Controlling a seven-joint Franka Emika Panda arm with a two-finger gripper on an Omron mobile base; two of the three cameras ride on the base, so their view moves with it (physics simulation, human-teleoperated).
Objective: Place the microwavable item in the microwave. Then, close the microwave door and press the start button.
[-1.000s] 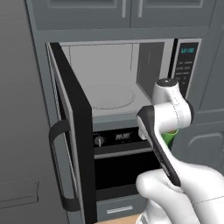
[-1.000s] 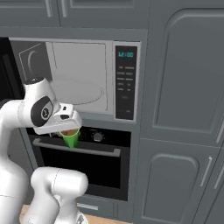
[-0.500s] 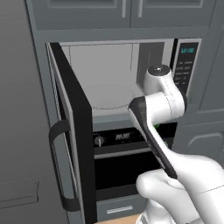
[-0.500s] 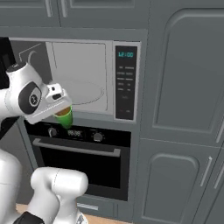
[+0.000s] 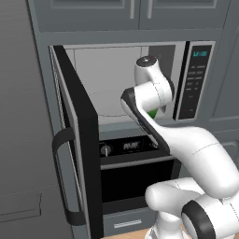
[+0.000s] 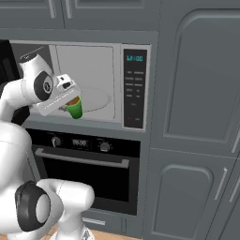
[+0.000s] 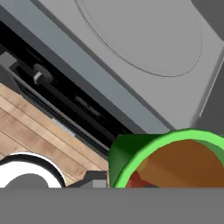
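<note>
One cup (image 6: 74, 107), green, tapered, with brown liquid near the rim, is held by the gripper (image 6: 69, 96) at the open mouth of the microwave (image 6: 89, 84), above the front sill and short of the turntable (image 7: 140, 37). The jaws pinch the cup near its rim. Judged light and rigid, with smooth sides likely to slip; the liquid will spill if tilted, so it should be carried upright and gripped across the upper wall. Count: one cup, one microwave, one door (image 5: 77, 140) standing wide open, one control panel (image 6: 135, 89), one oven (image 6: 84, 161) below.
</note>
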